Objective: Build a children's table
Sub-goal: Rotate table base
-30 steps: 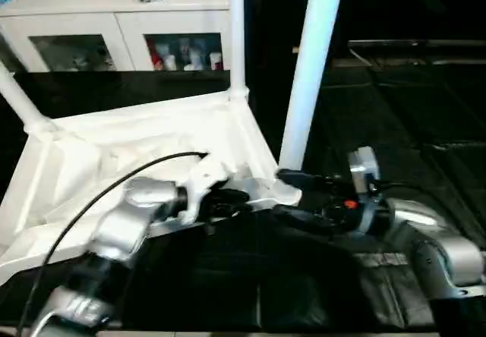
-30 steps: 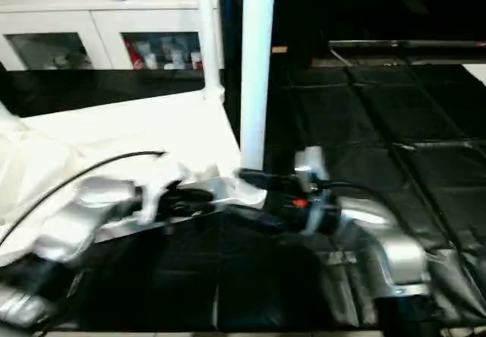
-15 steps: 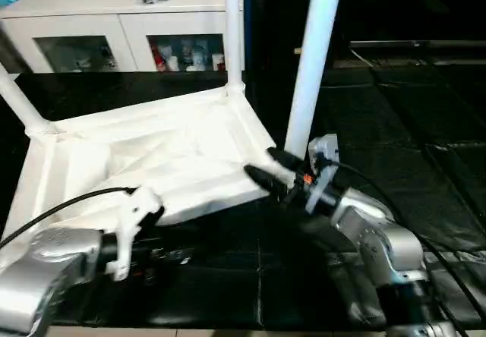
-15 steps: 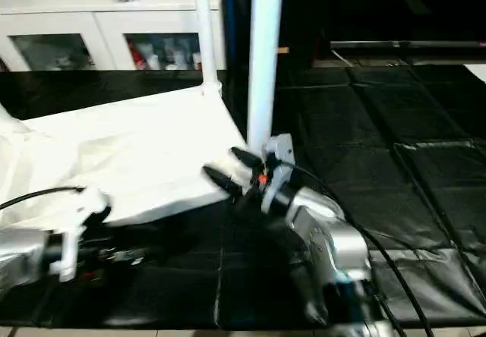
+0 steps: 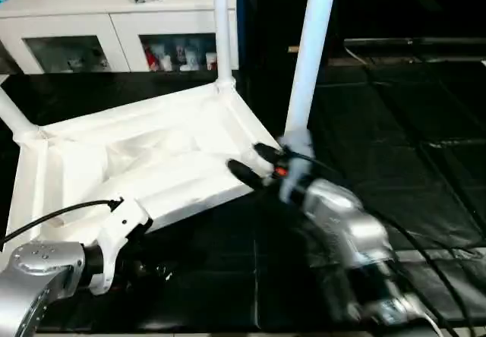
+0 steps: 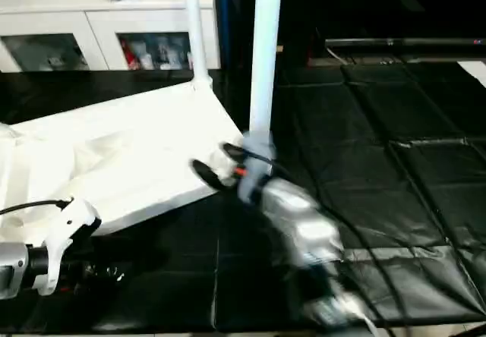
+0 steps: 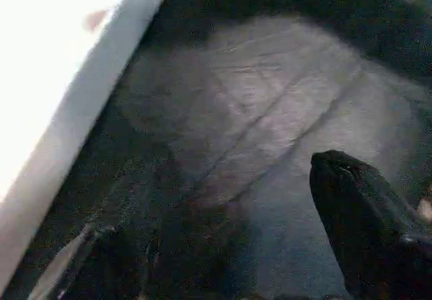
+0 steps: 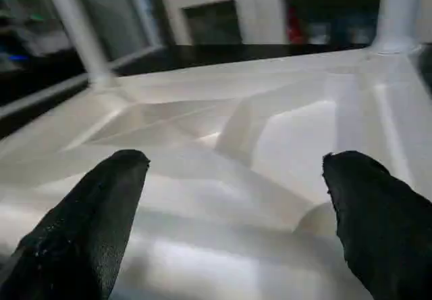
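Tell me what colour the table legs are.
White, like the table legs stand in the left eye view.

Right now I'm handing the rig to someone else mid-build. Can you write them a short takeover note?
Right gripper: open, holding nothing, at the near right corner of the upturned tabletop, next to the base of the near right leg.
Left gripper: holding nothing, low over the black floor mat in front of the tabletop's near edge.
Table: top lies ribbed side up on the mat, in front of the white cabinet.
Done: three legs stand in corner sockets: near right, far right leg, far left leg.
Left: the near left corner is out of sight, so check it for a fourth leg, then turn the table upright.
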Robot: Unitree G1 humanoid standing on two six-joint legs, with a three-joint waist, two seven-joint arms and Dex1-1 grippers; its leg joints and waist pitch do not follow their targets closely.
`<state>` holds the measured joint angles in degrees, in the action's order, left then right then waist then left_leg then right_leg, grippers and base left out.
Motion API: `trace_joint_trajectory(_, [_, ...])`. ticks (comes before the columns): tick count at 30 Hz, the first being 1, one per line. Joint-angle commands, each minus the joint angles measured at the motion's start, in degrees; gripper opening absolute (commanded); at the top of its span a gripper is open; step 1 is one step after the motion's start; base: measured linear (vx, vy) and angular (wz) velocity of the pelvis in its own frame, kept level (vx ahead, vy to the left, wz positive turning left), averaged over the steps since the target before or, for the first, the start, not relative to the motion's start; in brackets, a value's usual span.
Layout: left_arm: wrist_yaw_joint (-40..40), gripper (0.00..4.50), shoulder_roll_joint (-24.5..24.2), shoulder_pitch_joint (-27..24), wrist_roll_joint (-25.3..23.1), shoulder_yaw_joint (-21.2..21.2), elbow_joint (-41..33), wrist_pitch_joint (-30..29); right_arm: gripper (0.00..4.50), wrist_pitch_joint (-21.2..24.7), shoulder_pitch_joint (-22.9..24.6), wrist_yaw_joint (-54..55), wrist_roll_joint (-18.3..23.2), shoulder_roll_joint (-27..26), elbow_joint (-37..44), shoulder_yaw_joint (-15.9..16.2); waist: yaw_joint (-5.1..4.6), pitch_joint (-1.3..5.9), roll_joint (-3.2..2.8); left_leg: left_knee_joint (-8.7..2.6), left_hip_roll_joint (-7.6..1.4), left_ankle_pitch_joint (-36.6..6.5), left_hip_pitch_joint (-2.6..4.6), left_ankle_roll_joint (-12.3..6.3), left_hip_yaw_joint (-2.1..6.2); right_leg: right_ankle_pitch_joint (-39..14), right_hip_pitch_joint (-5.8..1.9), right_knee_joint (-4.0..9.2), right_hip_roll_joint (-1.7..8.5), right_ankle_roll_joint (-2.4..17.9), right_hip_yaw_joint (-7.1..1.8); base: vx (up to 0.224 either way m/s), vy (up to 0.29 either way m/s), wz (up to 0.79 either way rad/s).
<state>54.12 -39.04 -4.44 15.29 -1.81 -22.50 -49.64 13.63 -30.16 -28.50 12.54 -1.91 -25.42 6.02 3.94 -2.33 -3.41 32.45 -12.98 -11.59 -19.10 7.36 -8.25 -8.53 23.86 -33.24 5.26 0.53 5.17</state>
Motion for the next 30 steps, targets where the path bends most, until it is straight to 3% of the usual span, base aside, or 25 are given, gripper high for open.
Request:
trace_joint_trajectory(1, [-1.48,3.91,-0.5,-0.08,-1.07,0.05,0.71,-0.08,4.5,-3.88,-2.6,5.18,-2.91,-1.18,-5.74,-0.7,-0.14,3.03,-1.26,-3.88,1.13,-13.44,-0.55,-0.44,-1.17,-15.86,-3.16,3.03,1.4,10.74,-1.88,0.0,0.0,0.0])
trace_joint_trajectory(3, [-2.08,4.0,-0.5,0.16,-1.18,0.67,1.42,-0.08,4.5,-5.56,-4.75,8.36,-2.41,-2.32,-9.81,-2.65,-0.21,3.17,-1.29,-3.81,1.17,-13.52,-0.48,-0.1,-1.18,-14.11,-3.18,2.79,1.37,11.51,-1.87,0.0,0.0,0.0])
trace_joint_trajectory(4, [-2.17,4.25,-0.47,0.23,-1.14,0.7,1.49,-0.09,4.5,-5.69,-4.95,8.55,-2.25,-2.41,-10.18,-2.87,-0.23,3.12,-1.29,-3.85,1.2,-14.11,-0.5,-0.11,-1.14,-13.81,-3.3,2.71,1.29,11.73,-1.84,0.0,0.0,0.0])
trace_joint_trajectory(5, [-2.93,4.25,-0.23,0.78,-1.31,0.96,2.14,0.1,4.5,-6.56,-6.4,10.36,-1.26,-2.96,-12.8,-4.52,-0.31,3.21,-1.61,-3.73,1.16,-14.0,-0.46,-0.17,-1.15,-12.29,-3.27,2.57,1.26,11.97,-1.86,0.0,0.0,0.0])
trace_joint_trajectory(6, [-2.93,4.34,-0.23,0.78,-1.31,0.96,2.14,0.1,4.5,-6.56,-6.4,10.36,-1.26,-2.96,-12.8,-4.52,-0.36,3.26,-1.52,-3.74,1.19,-13.93,-0.45,-0.14,-1.1,-11.71,-3.34,2.46,1.24,12.31,-1.85,0.0,0.0,0.0])
trace_joint_trajectory(7, [-4.01,4.43,0.27,1.43,-1.8,0.98,2.9,0.62,4.5,-7.46,-7.8,12.08,0.02,-3.38,-15.38,-6.56,-0.35,3.33,-1.38,-3.61,1.27,-12.89,-0.62,-0.38,-1.11,-9.97,-3.59,2.28,1.19,12.65,-1.82,0.0,0.0,0.0])
trace_joint_trajectory(9, [-6.57,4.43,1.66,2.69,-2.57,0.74,4.16,1.55,4.5,-10.17,-11.27,17.14,2.84,-3.82,-21.53,-11.85,-0.42,3.29,-1.23,-3.62,1.26,-13.44,-0.46,-0.42,-1.14,-10.99,-3.48,2.34,1.3,12.97,-1.82,0.0,0.0,0.0])
trace_joint_trajectory(12, [-7.62,4.43,2.22,3.01,-2.61,0.49,4.3,1.61,4.5,-12.19,-13.11,18.97,4.26,-3.67,-24.84,-14.38,-0.31,3.25,-0.93,-3.54,1.26,-15.03,-0.47,-0.4,-1.2,-13.56,-3.45,2.31,1.45,12.49,-1.84,0.0,0.0,0.0])
trace_joint_trajectory(13, [-8.4,4.43,2.56,3.15,-2.65,0.47,4.43,1.6,4.5,-13.6,-14.54,20.3,5.82,-3.23,-27.46,-16.74,-0.18,3.24,-0.89,-3.47,1.24,-14.82,-0.44,-0.66,-1.28,-13.75,-3.31,2.37,1.46,12.2,-1.87,0.0,0.0,0.0])
trace_joint_trajectory(19, [-10.53,4.43,2.36,3.43,-5.04,2.43,7.39,4.18,4.5,-17.09,-17.24,24.59,7.18,0.56,-34.29,-21.67,0.62,3.07,-0.74,-3.34,1.3,-16.86,-0.35,-0.7,-1.34,-18.61,-2.91,2.7,1.37,10.55,-1.88,0.0,0.0,0.0])
trace_joint_trajectory(22, [-11.71,4.43,2.87,3.91,-5.68,3.09,8.35,5.06,4.5,-18.59,-18.43,24.84,7.48,3.51,-37.01,-23.33,1.11,3.26,-0.71,-3.04,1.28,-17.54,0.23,-0.44,-1.54,-17.84,-2.36,2.67,1.25,10.89,-1.99,0.0,0.0,0.0])
trace_joint_trajectory(26, [-12.8,4.43,3.57,4.21,-6.03,3.75,8.49,5.49,4.5,-19.76,-19.54,24.78,7.74,6.94,-39.18,-24.72,1.71,3.05,-0.44,-2.89,1.33,-19.03,-0.11,-0.48,-1.58,-19.52,-2.21,2.56,1.06,10.52,-2.23,0.0,0.0,0.0])
trace_joint_trajectory(30, [-14.81,4.43,4.92,4.77,-6.74,3.99,9.92,8.13,4.5,-20.92,-20.55,24.79,8.08,11.3,-41.27,-26.78,1.94,3.28,-0.24,-2.6,1.51,-17.46,-0.56,-0.9,-1.58,-18.97,-2.22,2.37,0.93,10.1,-2.41,0.0,0.0,0.0])
